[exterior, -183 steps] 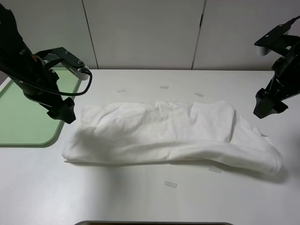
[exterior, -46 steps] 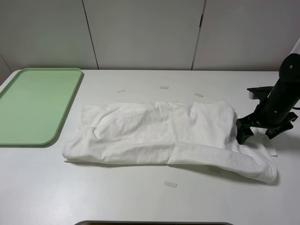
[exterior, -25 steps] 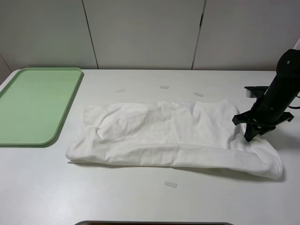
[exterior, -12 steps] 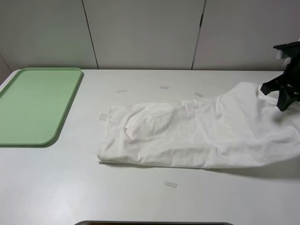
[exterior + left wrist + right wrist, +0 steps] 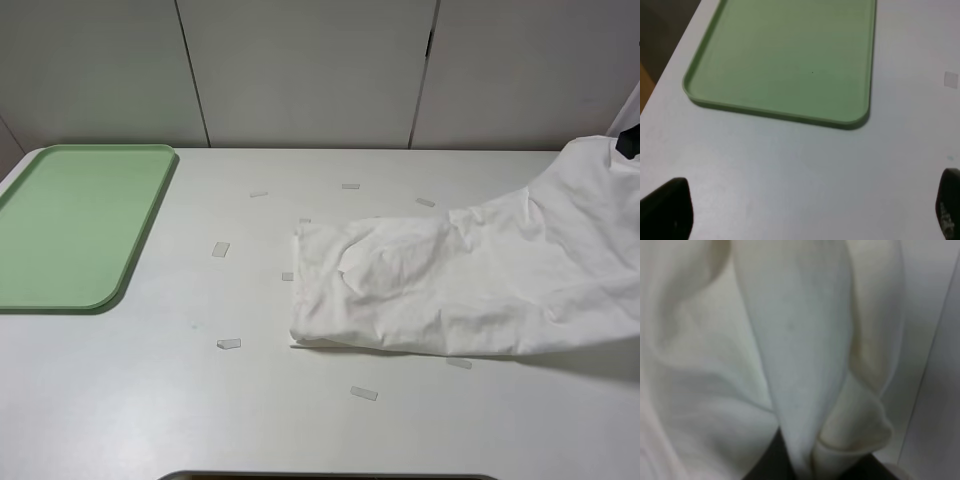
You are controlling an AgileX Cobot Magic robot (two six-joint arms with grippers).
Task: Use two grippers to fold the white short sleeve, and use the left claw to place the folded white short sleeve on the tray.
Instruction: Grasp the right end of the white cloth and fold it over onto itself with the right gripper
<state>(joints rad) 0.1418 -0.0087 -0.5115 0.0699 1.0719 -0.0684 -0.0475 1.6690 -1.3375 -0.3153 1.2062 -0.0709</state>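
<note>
White short sleeve (image 5: 470, 285), wrinkled and bunched, lies from mid-frame rightward and slopes up to the upper right edge, where the right tool (image 5: 629, 143) is clamped on it, over a white worktop (image 5: 200, 400) with a green tray (image 5: 70, 225) at far left, scattered tape strips (image 5: 221, 249), the left tool (image 5: 807, 207) spread wide apart, and grey wall panels (image 5: 300, 70) behind.

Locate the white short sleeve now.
In the exterior high view the white short sleeve lies on the right half of the table, its right end held up by the right gripper, far from the tray at left.
</note>
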